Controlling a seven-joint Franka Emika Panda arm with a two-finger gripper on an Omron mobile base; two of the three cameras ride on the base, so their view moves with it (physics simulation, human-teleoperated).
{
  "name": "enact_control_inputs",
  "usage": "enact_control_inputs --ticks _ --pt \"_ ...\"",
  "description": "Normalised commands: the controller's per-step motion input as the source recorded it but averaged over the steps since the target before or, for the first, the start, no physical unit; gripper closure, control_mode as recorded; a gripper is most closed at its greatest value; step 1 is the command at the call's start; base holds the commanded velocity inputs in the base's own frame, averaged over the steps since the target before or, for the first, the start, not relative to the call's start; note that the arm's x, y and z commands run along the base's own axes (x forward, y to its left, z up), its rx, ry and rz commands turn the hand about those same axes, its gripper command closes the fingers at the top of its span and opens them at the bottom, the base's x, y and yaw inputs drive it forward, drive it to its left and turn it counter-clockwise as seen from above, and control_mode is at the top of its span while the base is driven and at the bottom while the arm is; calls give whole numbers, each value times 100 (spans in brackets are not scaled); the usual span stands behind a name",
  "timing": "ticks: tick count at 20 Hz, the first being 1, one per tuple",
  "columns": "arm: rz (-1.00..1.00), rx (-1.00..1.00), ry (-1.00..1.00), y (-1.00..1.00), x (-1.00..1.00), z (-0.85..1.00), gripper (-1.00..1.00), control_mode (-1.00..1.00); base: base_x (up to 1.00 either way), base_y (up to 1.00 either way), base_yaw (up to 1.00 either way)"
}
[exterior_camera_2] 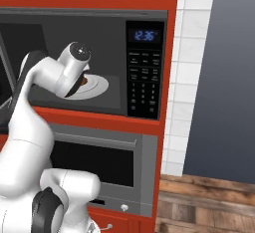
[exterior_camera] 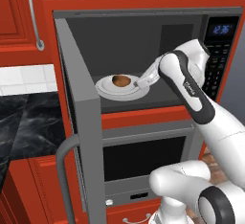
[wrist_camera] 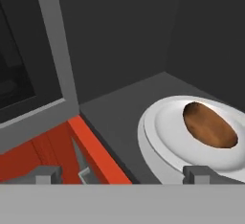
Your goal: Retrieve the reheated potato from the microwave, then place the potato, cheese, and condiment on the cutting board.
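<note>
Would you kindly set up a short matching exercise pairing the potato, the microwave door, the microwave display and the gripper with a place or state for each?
Things:
1. potato
2. microwave door
3. microwave display
4. gripper

Places or states:
A. swung open to the left
B. lit with blue digits
C. lying on the white plate
D. open, at the microwave's front edge

Pairs: 1-C, 2-A, 3-B, 4-D
</note>
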Motion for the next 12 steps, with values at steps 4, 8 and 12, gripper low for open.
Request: enact_control_inputs --ticks 4,8,12 --pt "0 -1 0 0 34 -7 -100 -100 0 0 0" --pt "0 -3 0 0 30 -6 -100 -100 0 0 0" --pt "0 -7 0 0 26 -6 -100 -100 0 0 0"
